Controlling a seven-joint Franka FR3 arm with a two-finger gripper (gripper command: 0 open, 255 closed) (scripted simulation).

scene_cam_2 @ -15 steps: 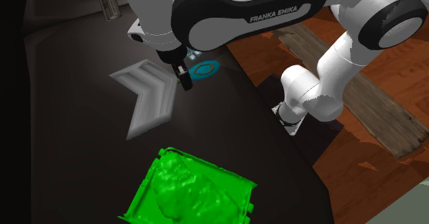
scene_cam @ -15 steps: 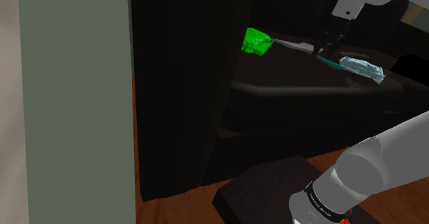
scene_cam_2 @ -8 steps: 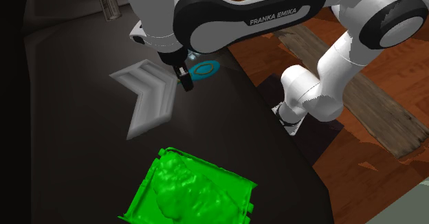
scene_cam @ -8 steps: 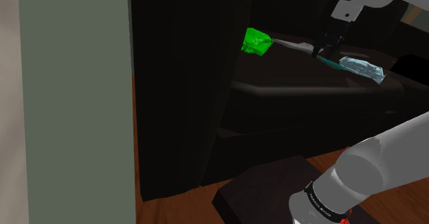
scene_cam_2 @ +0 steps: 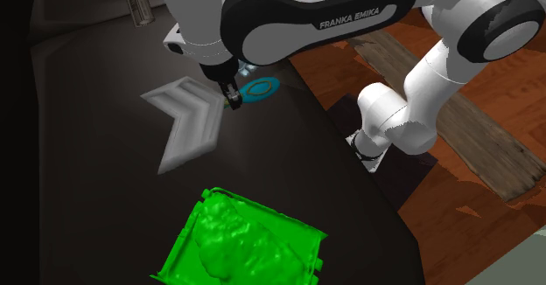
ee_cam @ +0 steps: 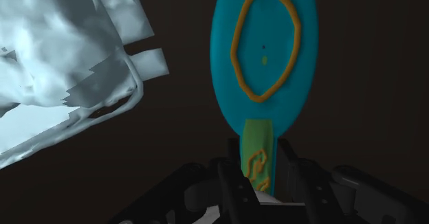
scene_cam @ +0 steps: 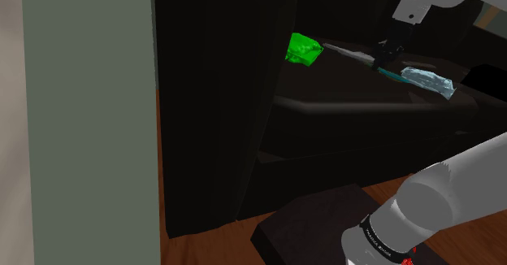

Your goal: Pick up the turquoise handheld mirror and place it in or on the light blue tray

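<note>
The all-black end effector (ee_cam: 258, 155) is pinching the green, orange-patterned handle of the turquoise oval handheld mirror (ee_cam: 265, 58), one finger pressed to each side. The mirror, its face ringed in orange, sits low over the dark table (scene_cam_2: 105, 178), near the pale blue, rough-surfaced tray (ee_cam: 62, 71) but apart from it. A grey chevron-shaped block (scene_cam_2: 188, 121) lies just beside the end effector. A bright green lumpy object (scene_cam_2: 245, 239) lies well apart.

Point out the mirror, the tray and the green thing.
mirror (ee_cam: 265, 58): wrist view, head inside the orange ring.
tray (ee_cam: 135, 85): wrist view, its rim.
green thing (scene_cam_2: 249, 239): second exterior view, its middle.
</note>
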